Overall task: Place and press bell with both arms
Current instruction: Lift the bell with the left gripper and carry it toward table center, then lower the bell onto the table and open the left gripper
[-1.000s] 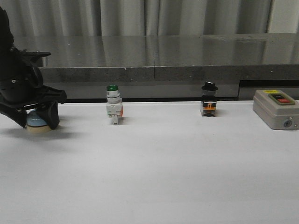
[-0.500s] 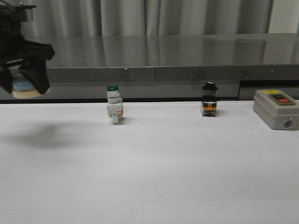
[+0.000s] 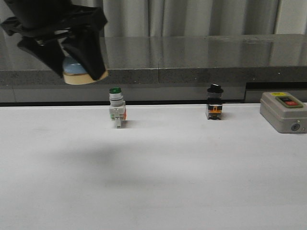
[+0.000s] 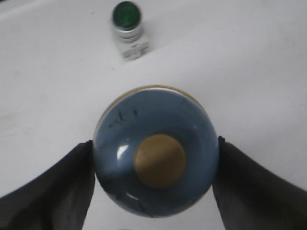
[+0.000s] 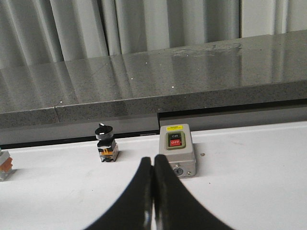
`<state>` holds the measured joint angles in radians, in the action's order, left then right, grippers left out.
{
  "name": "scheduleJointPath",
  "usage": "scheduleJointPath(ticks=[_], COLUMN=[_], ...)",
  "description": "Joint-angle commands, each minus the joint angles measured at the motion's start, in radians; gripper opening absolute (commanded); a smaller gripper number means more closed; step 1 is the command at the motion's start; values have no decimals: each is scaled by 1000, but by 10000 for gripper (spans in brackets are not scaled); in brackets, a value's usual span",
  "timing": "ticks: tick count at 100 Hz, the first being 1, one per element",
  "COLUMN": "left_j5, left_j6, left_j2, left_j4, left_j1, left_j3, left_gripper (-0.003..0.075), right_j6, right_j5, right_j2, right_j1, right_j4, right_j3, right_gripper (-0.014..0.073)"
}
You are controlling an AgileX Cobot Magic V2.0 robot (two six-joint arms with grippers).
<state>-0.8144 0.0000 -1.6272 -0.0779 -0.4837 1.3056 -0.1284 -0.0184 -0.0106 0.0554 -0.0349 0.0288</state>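
My left gripper (image 3: 76, 60) is shut on the bell (image 3: 77, 71), a light-blue dome with a cream base, and holds it high above the table at the left. In the left wrist view the bell (image 4: 156, 151) sits between the two black fingers (image 4: 53, 191), cream button up, with the gripper (image 4: 156, 158) closed on its sides. My right gripper (image 5: 153, 165) is shut and empty, high over the table near the grey box; it does not show in the front view.
A green-capped white push-button switch (image 3: 116, 108) stands below and right of the held bell, also in the left wrist view (image 4: 127, 26). A black-knob switch (image 3: 214, 102) stands mid-right. A grey box with red and green buttons (image 3: 283, 111) sits far right. A dark stone ledge (image 3: 192, 57) runs along the back.
My left gripper closed on the bell at the table's far left, lifted it off the surface and carried it up and to the right.
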Motion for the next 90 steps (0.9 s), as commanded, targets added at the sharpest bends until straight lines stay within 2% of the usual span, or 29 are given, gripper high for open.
scheduleJointPath(ticks=[1,44,79,90], left_j5=[71,288,324,315], left_j6=[0,0,0,0], left_j2=[15,-193,-310,-314], left_j4=[-17,-17,-17,-17], left_j1=[-61,-285,-324,-324], left_j3=[22,22,22,22], left_gripper=[280,280,281,307], right_j6=[3,3,3,3], right_j5=[84,84,84,84], right_j2=[-16,-16,-16,-16], right_j1=[-4,-4,-4,-4], right_j4=[6,6,6,6], right_j3=[-20,-20,-20,-20], right_gripper=[-64,-64,-64,-64])
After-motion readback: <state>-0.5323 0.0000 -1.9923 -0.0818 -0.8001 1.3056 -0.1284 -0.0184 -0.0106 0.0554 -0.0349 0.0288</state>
